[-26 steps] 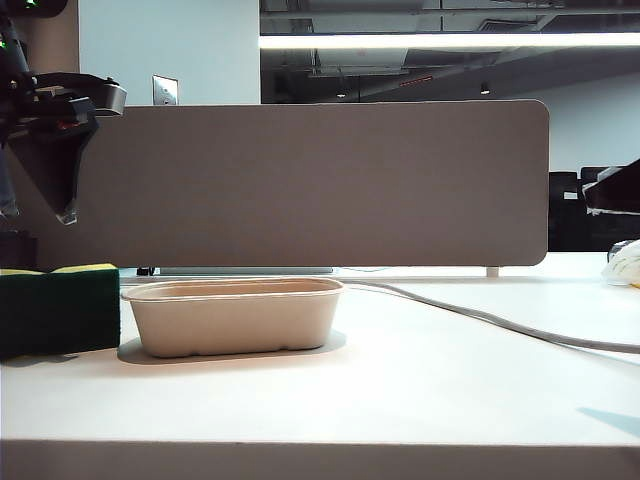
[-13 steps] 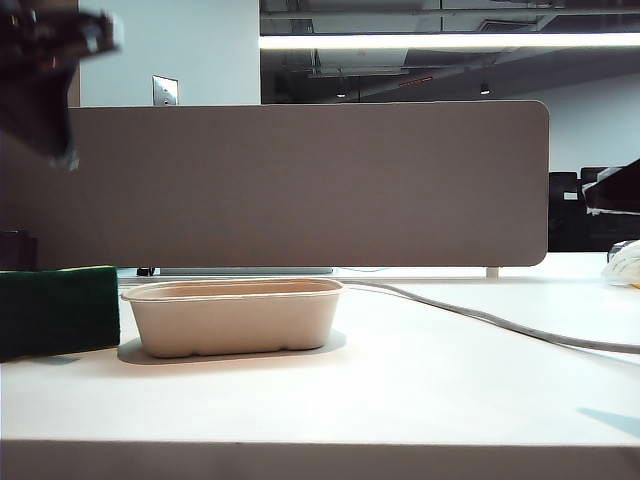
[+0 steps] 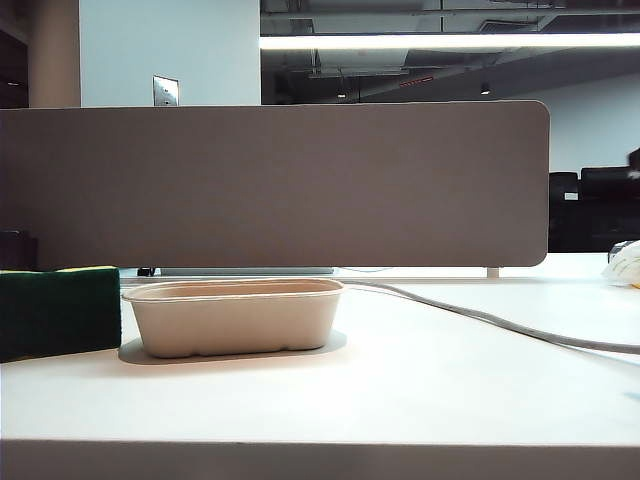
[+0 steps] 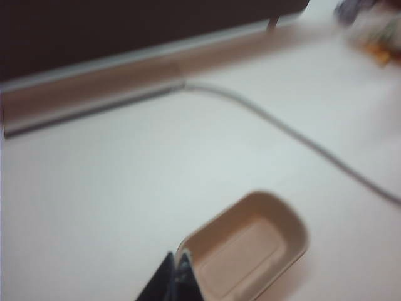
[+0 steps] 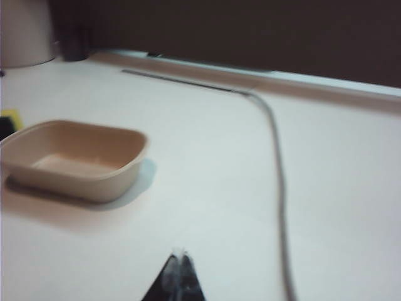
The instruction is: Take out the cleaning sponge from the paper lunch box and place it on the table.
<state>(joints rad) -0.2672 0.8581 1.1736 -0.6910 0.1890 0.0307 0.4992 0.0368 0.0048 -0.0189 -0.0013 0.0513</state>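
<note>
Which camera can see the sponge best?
The exterior view: the cleaning sponge lies on the table left of the paper lunch box. The right wrist view catches only a yellow corner; the left wrist view shows none.

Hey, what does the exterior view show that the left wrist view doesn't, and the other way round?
Only the exterior view shows the cleaning sponge, lying on the table just left of the paper lunch box, green face toward the camera. It shows only a sliver of the right arm.

Only the left wrist view shows the left gripper, fingers shut together and holding nothing, above the table near the box's rim. It also looks down into the box, which is empty.

Both share the box, the white table, the grey cable and the divider panel.
</note>
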